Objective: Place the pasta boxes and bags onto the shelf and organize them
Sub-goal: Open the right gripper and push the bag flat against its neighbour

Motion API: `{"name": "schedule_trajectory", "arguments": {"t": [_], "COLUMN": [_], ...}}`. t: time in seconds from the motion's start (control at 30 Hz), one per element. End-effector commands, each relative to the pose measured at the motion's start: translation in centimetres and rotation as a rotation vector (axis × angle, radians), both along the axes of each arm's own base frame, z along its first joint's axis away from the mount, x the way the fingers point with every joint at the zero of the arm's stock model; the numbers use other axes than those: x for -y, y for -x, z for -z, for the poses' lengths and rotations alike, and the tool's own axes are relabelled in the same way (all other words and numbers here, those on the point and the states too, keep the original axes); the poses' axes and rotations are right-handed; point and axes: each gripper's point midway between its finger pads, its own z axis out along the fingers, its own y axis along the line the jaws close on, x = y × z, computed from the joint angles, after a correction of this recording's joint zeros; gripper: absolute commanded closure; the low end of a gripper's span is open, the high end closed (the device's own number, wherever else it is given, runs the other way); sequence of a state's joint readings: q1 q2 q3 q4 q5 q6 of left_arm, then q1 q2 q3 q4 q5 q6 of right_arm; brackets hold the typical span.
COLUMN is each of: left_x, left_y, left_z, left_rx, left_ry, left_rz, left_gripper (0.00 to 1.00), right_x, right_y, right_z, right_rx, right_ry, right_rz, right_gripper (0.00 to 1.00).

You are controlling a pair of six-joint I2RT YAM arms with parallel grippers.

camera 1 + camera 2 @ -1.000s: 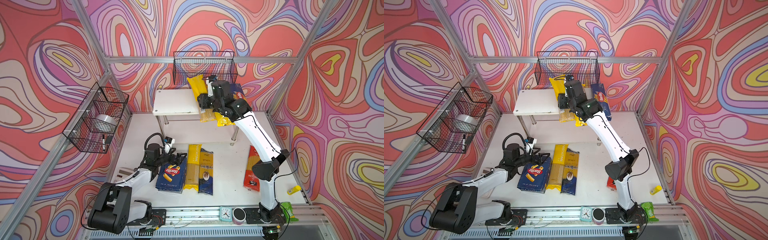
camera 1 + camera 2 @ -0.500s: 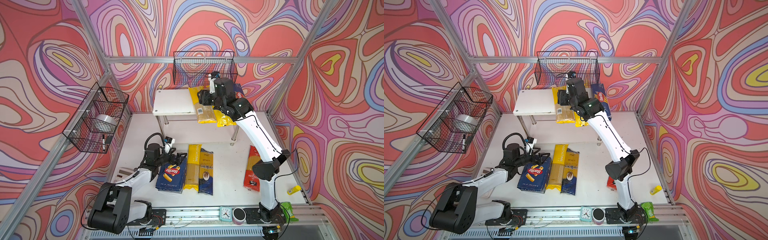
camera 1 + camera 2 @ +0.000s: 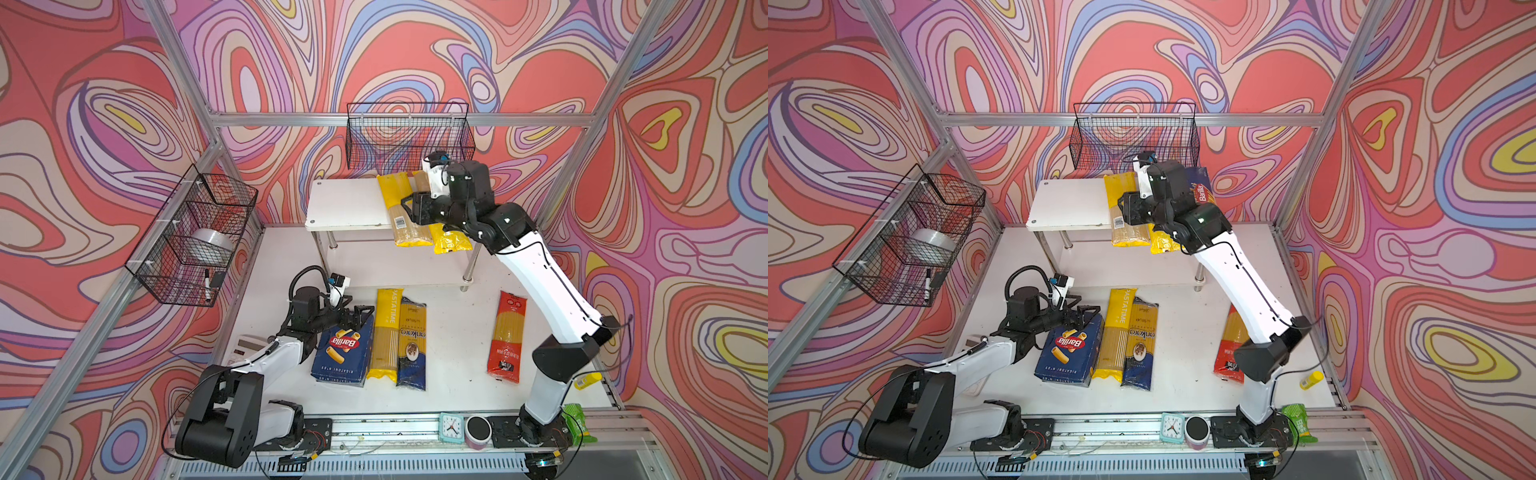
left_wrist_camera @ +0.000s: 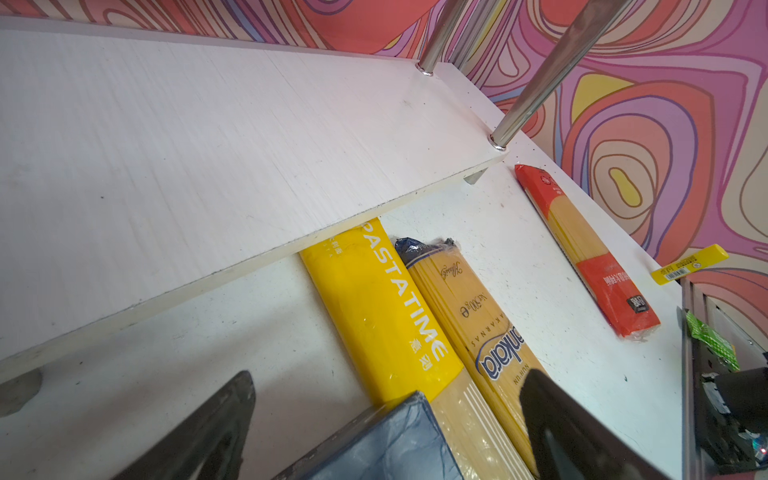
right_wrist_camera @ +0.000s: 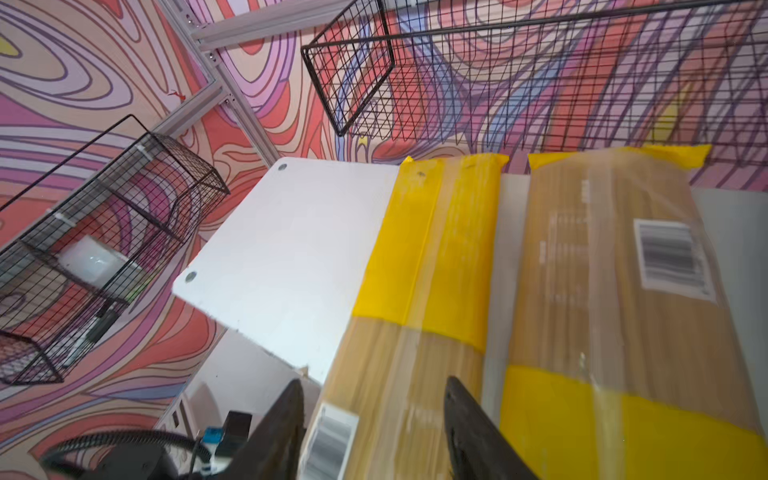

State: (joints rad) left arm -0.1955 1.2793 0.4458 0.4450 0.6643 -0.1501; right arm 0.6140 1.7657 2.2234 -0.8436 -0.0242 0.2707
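Your right gripper (image 5: pixel 374 380): jaws astride yellow clear-windowed plastic spaghetti bag (image 5: pixel 432 249) on white shelf board (image 5: pixel 291 257); gripping or free, cannot tell. Bag's long axis runs straight ahead.

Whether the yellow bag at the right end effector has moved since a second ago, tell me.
Yes. The yellow bag has dropped: its far end overlapped the back wire basket earlier, now it lies flat on the shelf's top board below it.

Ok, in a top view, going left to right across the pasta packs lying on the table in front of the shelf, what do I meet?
Barilla rigatoni box → yellow PASTATIME bag → dark blue bag → red bag.
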Motion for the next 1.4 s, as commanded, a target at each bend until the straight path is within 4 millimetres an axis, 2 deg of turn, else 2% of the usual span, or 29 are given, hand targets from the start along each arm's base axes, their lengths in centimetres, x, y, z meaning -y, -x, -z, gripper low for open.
{"name": "schedule_trajectory", "arguments": {"t": [0.0,0.1,0.3,0.5,0.6,0.7,0.9,1.07,1.37], "left_x": [0.4,0.3,0.2,0.1,0.2,0.2,0.2,0.2,0.2], "left_y": [-0.4,-0.3,-0.3,-0.3,-0.3,-0.3,-0.3,-0.3,-0.3], "left_z": [-0.7,-0.6,-0.6,-0.6,-0.6,-0.6,-0.6,-0.6,-0.7], "left_rx": [0.007,0.009,0.016,0.015,0.017,0.016,0.018,0.015,0.018], "left_ry": [0.006,-0.002,-0.006,-0.006,-0.005,-0.006,-0.005,-0.006,-0.007], "left_rz": [0.018,0.016,0.009,0.007,0.011,0.012,0.009,0.010,0.007], "left_gripper": [0.00,0.00,0.00,0.00,0.00,0.00,0.00,0.00,0.00], "right_x": [1.5,1.7,-1.7,-1.0,-0.3,-1.0,-1.4,-1.9,-4.8], "right_y": [3.2,4.6,7.8,8.3,8.7,9.7,9.2,8.2,5.7], "right_z": [-1.0,0.2,1.6,2.0,3.0,4.2,6.1,5.8,6.0], "right_rx": [0.017,-0.029,-0.016,-0.015,-0.047,-0.058,-0.077,-0.036,0.009], "right_ry": [0.044,0.097,0.166,0.153,0.179,0.183,0.205,0.186,0.198], "right_rz": [-0.030,-0.056,-0.170,-0.124,-0.111,-0.182,-0.182,-0.165,-0.204], "right_gripper": [0.47,0.48,0.50,0.50,0.50,0.50,0.49,0.47,0.45]}}
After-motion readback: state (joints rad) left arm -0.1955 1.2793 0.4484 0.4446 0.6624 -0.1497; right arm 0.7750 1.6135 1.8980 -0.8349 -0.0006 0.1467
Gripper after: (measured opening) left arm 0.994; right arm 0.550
